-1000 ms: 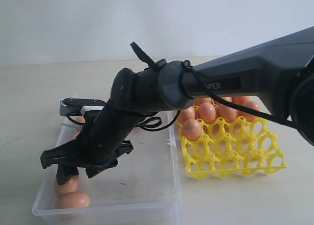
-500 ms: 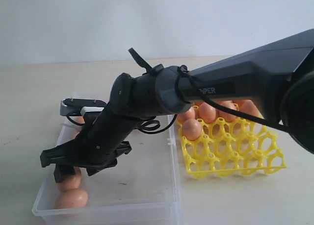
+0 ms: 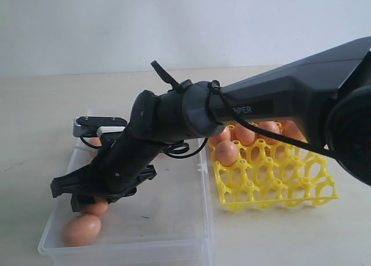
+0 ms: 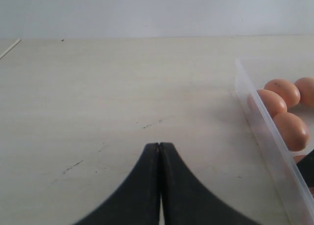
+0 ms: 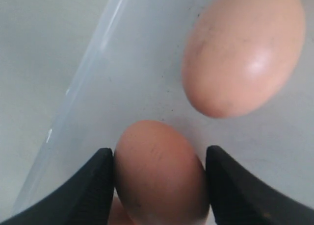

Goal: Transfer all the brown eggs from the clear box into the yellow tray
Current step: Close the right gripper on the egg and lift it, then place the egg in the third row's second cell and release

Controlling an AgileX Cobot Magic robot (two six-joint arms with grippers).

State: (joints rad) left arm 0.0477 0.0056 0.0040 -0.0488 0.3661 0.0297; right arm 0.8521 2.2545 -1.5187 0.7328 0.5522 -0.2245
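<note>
My right gripper [image 3: 93,203] reaches across into the near left corner of the clear box [image 3: 174,222]. It is shut on a brown egg [image 5: 159,176], whose sides touch both fingers. A second brown egg [image 3: 81,230] lies loose on the box floor just below it, also visible in the right wrist view [image 5: 243,51]. The yellow tray [image 3: 278,188] stands to the right of the box, with several brown eggs [image 3: 227,152] in its far rows. My left gripper [image 4: 159,145] is shut and empty over bare table, beside the box wall [image 4: 267,141]. Behind that wall lie more eggs [image 4: 282,90].
The right arm [image 3: 278,104] stretches over the tray's back rows and the box. A grey and white part [image 3: 98,126] shows at the box's far left corner. The tray's near rows [image 3: 290,196] hold nothing. Pale tabletop [image 4: 98,87] surrounds the box.
My right gripper has come down a little and shifted slightly right. The loose egg below has moved a bit to the left.
</note>
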